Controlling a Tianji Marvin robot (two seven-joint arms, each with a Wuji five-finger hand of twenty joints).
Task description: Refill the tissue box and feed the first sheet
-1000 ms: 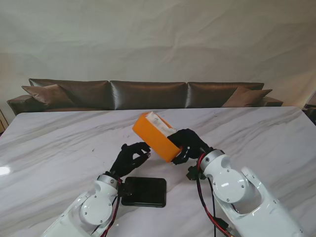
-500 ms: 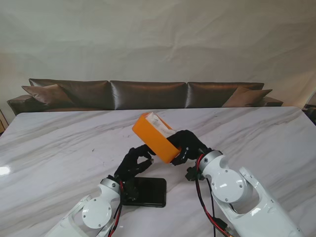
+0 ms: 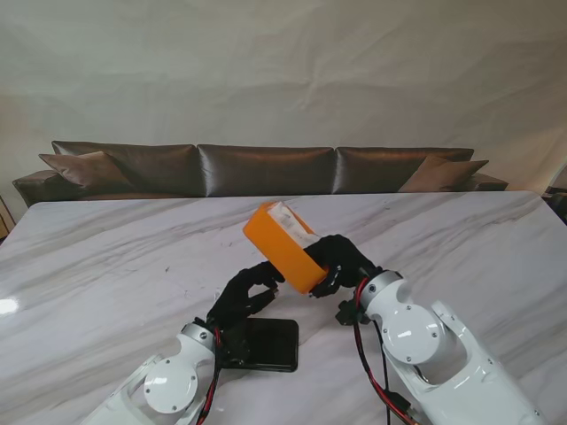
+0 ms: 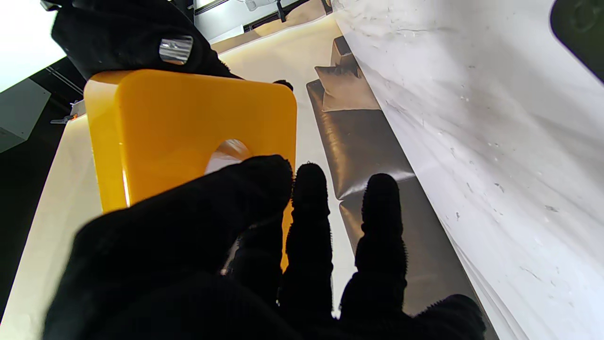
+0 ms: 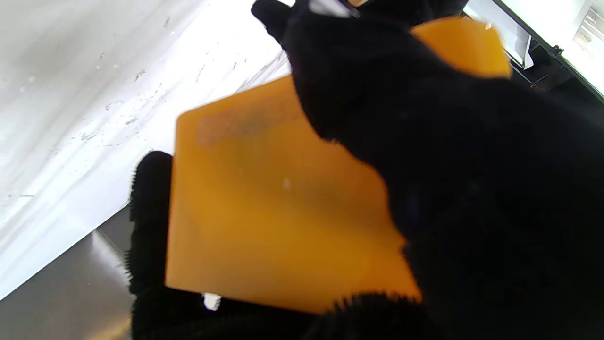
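Glossy white jointed arms, black-gloved left hand (image 3: 241, 297) and right hand (image 3: 341, 259), red and black cables at wrists

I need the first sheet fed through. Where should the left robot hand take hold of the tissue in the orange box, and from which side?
Pinch the bit of tissue showing in the slot of the tilted orange box, held off the table by the right robot hand. Come from the robot's left, where that face points toward the left robot hand; its fingertips are already at the opening.
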